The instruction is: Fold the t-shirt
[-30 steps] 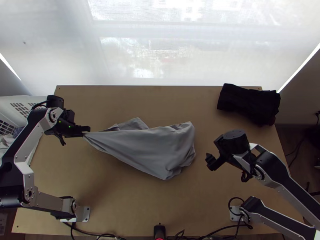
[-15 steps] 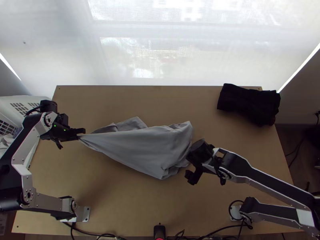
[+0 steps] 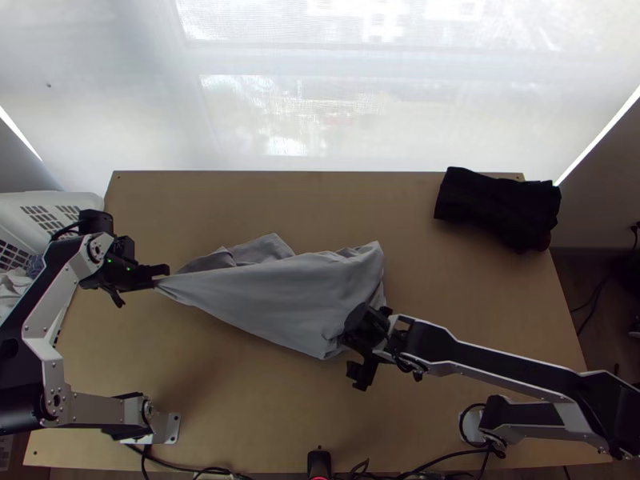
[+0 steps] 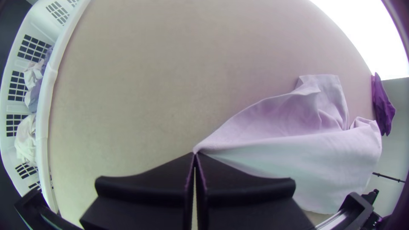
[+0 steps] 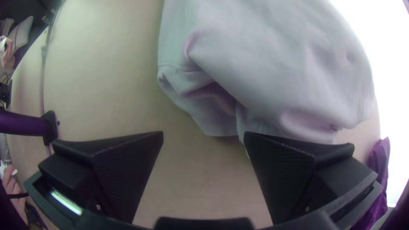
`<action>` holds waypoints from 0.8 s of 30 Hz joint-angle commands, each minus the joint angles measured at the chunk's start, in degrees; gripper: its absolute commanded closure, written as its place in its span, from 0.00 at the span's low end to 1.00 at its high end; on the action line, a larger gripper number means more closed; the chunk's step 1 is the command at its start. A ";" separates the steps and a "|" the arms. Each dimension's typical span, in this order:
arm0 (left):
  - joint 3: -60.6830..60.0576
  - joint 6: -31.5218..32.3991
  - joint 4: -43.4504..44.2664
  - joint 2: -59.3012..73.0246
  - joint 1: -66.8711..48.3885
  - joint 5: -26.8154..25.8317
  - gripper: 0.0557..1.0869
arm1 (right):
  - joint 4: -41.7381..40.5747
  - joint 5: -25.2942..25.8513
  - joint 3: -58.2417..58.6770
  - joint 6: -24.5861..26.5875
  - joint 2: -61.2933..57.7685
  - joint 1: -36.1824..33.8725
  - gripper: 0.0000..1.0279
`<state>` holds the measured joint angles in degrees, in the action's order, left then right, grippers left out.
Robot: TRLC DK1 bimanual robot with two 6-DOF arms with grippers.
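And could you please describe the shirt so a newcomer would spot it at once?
On the table, look near the middle. The shirt lies bunched there, one end drawn to a point in the left gripper. It is grey, unlike the black cloth at the far right corner.

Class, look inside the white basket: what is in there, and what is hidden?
Inside the basket lie crumpled white cloth and some bluish cloth. Whatever lies beneath them is covered, so how many pieces there are cannot be told.
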<state>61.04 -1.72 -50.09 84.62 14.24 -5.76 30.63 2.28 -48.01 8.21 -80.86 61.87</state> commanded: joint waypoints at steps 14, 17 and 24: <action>-3.03 -0.66 1.04 0.20 0.35 0.57 0.97 | -8.66 -2.20 -0.42 0.14 -9.76 -2.10 0.58; -2.76 -0.66 1.22 0.46 0.35 0.49 0.97 | -9.54 -2.11 -0.07 0.14 -9.67 -2.89 0.92; -2.24 -0.75 1.22 0.20 0.35 0.57 0.97 | -8.92 -2.20 -0.68 -0.30 -4.39 -8.43 0.97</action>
<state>58.50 -2.37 -49.04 84.90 14.59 -5.15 21.85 0.10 -48.27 8.19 -88.73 57.84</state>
